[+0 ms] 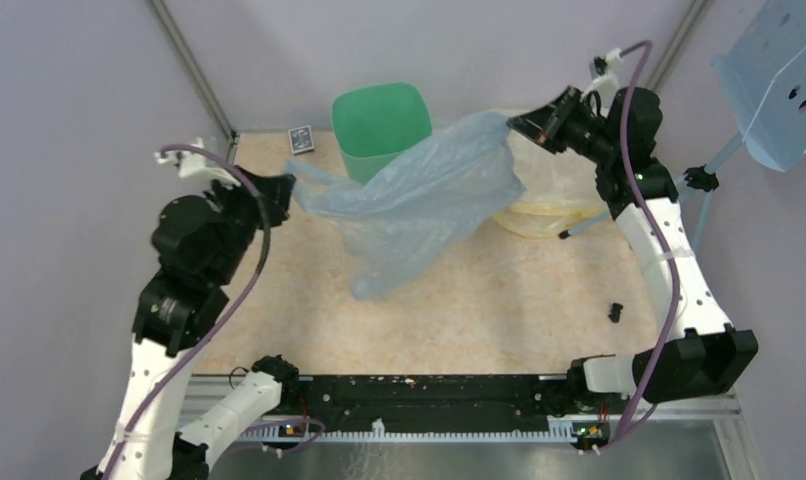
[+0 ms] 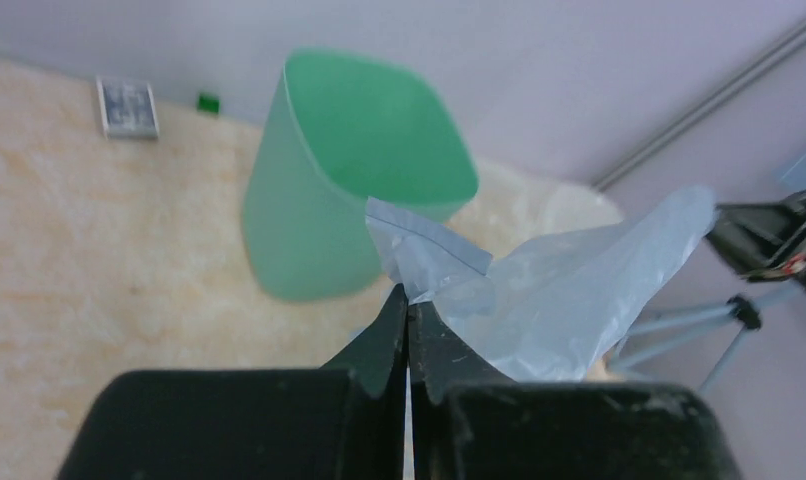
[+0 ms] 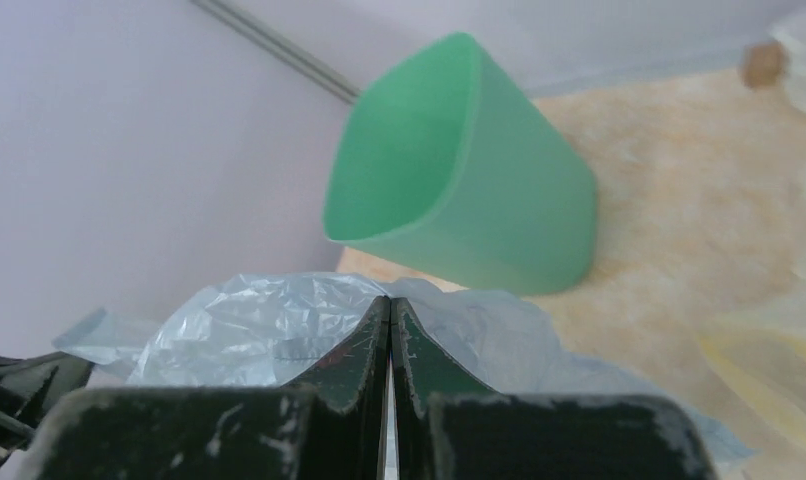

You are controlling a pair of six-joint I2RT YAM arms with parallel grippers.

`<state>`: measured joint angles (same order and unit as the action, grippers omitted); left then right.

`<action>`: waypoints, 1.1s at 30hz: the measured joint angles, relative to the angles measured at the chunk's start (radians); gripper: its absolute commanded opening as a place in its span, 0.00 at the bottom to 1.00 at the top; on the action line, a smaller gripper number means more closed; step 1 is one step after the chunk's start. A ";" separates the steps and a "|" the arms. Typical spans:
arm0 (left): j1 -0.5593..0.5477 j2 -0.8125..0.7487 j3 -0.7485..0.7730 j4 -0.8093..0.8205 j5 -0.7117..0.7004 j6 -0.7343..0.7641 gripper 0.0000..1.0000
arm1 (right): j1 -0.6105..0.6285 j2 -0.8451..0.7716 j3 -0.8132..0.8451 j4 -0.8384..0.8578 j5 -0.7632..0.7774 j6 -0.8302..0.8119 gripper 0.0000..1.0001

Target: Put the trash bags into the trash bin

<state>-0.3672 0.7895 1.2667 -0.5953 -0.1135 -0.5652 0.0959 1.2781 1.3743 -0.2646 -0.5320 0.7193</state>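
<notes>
Both arms reach forward, elbows bent. The left pincer (image 1: pixel 285 190) and right pincer (image 1: pixel 519 122) each clamp an opposite edge of the trash bag (image 1: pixel 419 200), which hangs stretched between them above the desk (image 1: pixel 499 300), in front of the upright trash bin (image 1: pixel 381 122).

From my station I count two bags in all: one blue bag (image 1: pixel 419 200) and one yellow bag (image 1: pixel 541 216). There is one bin (image 1: pixel 381 125), and only one. I have two arms in view, one left arm (image 1: pixel 194 245) and one right arm (image 1: pixel 667 245). Of small things on the surface (image 1: pixel 479 320) I make out four: one dark flat box (image 1: pixel 300 139), one tiny green block, one small brown block and one black bit (image 1: pixel 615 311). Off to the side I see one perforated pale blue panel (image 1: pixel 779 80) and one thin-legged stand (image 1: pixel 701 180).
</notes>
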 measured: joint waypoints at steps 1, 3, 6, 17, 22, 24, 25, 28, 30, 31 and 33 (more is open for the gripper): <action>0.000 0.003 0.054 0.001 -0.020 0.012 0.00 | 0.027 0.024 0.046 0.016 -0.001 0.006 0.00; 0.000 0.013 0.154 0.006 -0.064 0.039 0.00 | 0.076 0.081 0.135 0.049 -0.004 0.022 0.00; 0.000 0.039 0.287 0.017 -0.137 0.099 0.00 | 0.148 0.187 0.289 0.083 -0.004 0.052 0.00; 0.000 0.216 0.537 0.209 -0.330 0.420 0.00 | 0.293 0.578 0.865 0.121 0.016 0.115 0.00; 0.000 0.336 0.658 0.246 -0.332 0.498 0.00 | 0.299 0.695 0.953 0.112 0.024 0.113 0.00; 0.000 0.354 0.660 0.253 -0.339 0.513 0.00 | 0.302 0.728 0.941 0.093 0.035 0.103 0.00; 0.000 0.362 0.652 0.254 -0.341 0.518 0.00 | 0.306 0.738 0.924 0.085 0.045 0.092 0.00; 0.000 0.377 0.627 0.252 -0.340 0.524 0.00 | 0.329 0.756 0.875 0.042 0.100 0.031 0.05; 0.000 0.383 0.615 0.253 -0.325 0.522 0.00 | 0.356 0.766 0.848 -0.002 0.161 -0.031 0.29; 0.000 0.384 0.605 0.256 -0.315 0.517 0.00 | 0.372 0.769 0.836 -0.026 0.190 -0.060 0.38; 0.000 0.388 0.587 0.262 -0.290 0.510 0.00 | 0.394 0.771 0.821 -0.060 0.229 -0.105 0.52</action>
<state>-0.3672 1.1770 1.8538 -0.3328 -0.4034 -0.0555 0.4900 2.0491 2.1956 -0.3248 -0.3027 0.6144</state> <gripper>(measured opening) 0.004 0.313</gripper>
